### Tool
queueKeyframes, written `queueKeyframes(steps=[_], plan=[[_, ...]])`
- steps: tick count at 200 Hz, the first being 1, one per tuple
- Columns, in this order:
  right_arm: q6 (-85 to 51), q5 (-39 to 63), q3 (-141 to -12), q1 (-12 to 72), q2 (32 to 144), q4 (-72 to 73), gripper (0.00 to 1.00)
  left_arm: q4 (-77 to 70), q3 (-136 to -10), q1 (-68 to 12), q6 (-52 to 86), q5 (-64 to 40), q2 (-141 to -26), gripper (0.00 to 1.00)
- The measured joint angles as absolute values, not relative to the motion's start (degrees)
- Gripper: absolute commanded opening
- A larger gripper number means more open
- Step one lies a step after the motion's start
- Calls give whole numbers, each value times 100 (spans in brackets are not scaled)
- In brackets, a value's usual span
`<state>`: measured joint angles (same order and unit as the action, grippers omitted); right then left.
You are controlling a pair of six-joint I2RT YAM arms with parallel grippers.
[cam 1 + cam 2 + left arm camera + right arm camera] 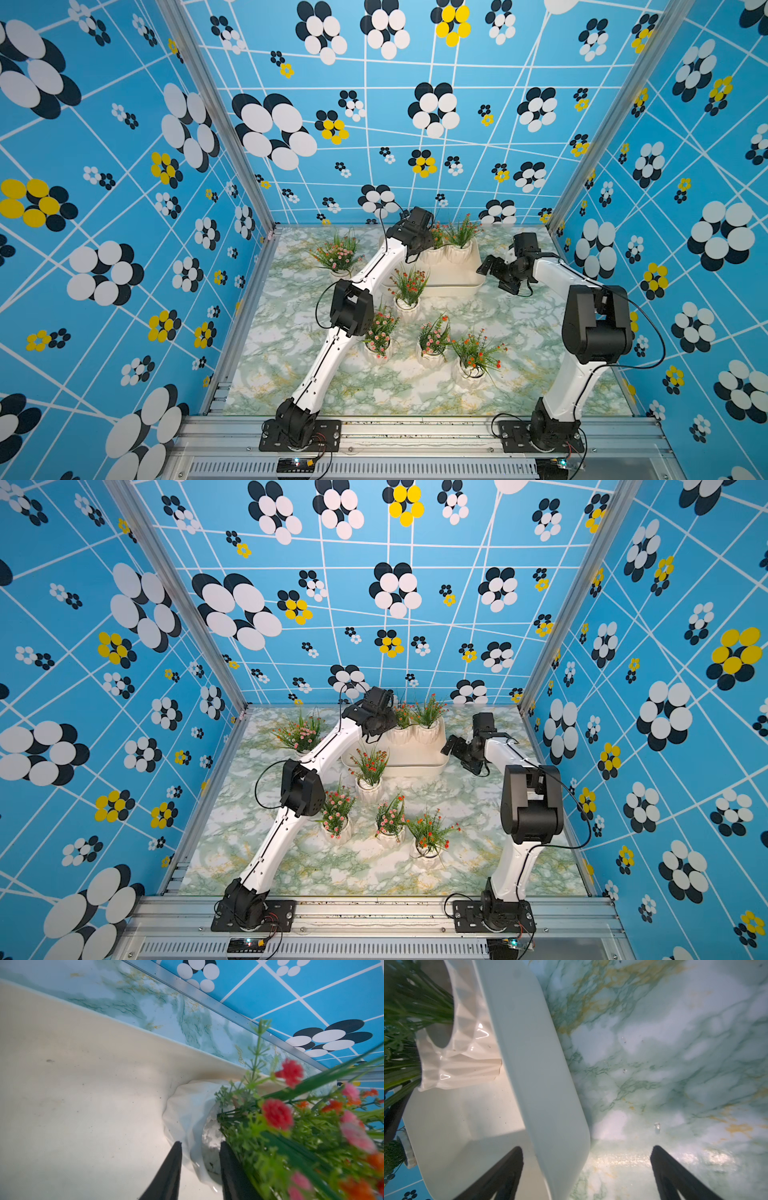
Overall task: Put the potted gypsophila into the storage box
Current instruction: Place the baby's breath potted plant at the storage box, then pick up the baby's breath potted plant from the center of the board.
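Observation:
The cream-white storage box lies at the back of the marble table with two potted gypsophila in it. My left gripper hovers over the left pot. Its jaws stand apart, one finger outside the ribbed white rim and one inside, with a gap on each side. That pot rests on the box floor. The second pot stands beside it. My right gripper is wide open at the box's right end, holding nothing, the box corner between its fingers.
Several more potted plants stand on the table: one at the back left, one just in front of the box, and three nearer the front. Patterned blue walls enclose three sides.

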<state>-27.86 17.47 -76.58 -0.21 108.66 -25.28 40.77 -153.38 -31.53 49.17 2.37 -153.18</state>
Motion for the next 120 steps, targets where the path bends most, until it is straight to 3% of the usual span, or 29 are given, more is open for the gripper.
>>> queueKeyframes(steps=[34, 37, 73, 120], plan=[[-2781, 1688, -7658, -21, 10634, -2755, 99, 4209, -15135, -3199, 4657, 366, -14873, 42], [-2781, 1680, -7658, -19, 10608, -2788, 99, 4222, -15122, -3203, 4630, 379, -14831, 47], [-2762, 1332, -7655, -21, 10055, -3301, 99, 4333, -14726, -3269, 4270, 558, -14020, 59], [-2764, 633, -7227, -21, 8973, -4117, 99, 4040, -12973, -3284, 3776, 611, -12344, 67]])
